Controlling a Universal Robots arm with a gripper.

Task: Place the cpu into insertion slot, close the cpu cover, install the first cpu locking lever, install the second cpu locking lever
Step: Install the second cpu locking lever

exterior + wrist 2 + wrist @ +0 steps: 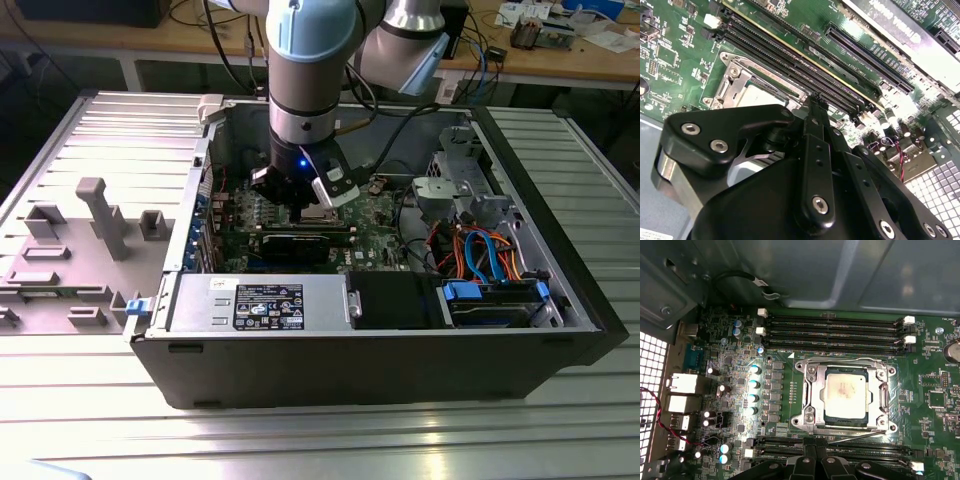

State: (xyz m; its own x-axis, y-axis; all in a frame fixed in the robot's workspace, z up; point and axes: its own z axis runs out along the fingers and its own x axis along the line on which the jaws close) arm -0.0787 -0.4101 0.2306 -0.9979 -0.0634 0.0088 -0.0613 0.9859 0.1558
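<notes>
Exterior view: open computer case (pixel 300 330) lies on a ribbed metal counter (pixel 120 410). The arm (pixel 310 60) reaches down into the case, with the pincer (pixel 318 205) low over the green motherboard (pixel 380 215), right above the socket area. A grey moulded fixture (pixel 100 215) sits on the counter toward the exterior view's left, right beside the case. Bundled orange and blue cables (pixel 480 250) lie inside the case toward the exterior view's right.

Second wrist view: the black pincer (pixel 815 107) body takes up the foreground; its fingers (pixel 816 150) come to a narrow tip with no gap seen between them, so they look pressed together, holding nothing. The tip hangs just beside the long memory slots (pixel 790 55) and near one edge of the insertion slot (pixel 750 85). A slice of the cpu (pixel 757 95) shows, partly hidden behind the pincer.

First wrist view: the cpu (pixel 846 394) lies flat in the insertion slot (pixel 812 405), silver top up. The cpu cover (pixel 881 395) lies down around it, framing the chip through its window. Thin wire locking levers (pixel 860 436) run along the socket edges; whether they are latched I cannot tell. Memory slots (pixel 835 332) lie just beside the socket.
</notes>
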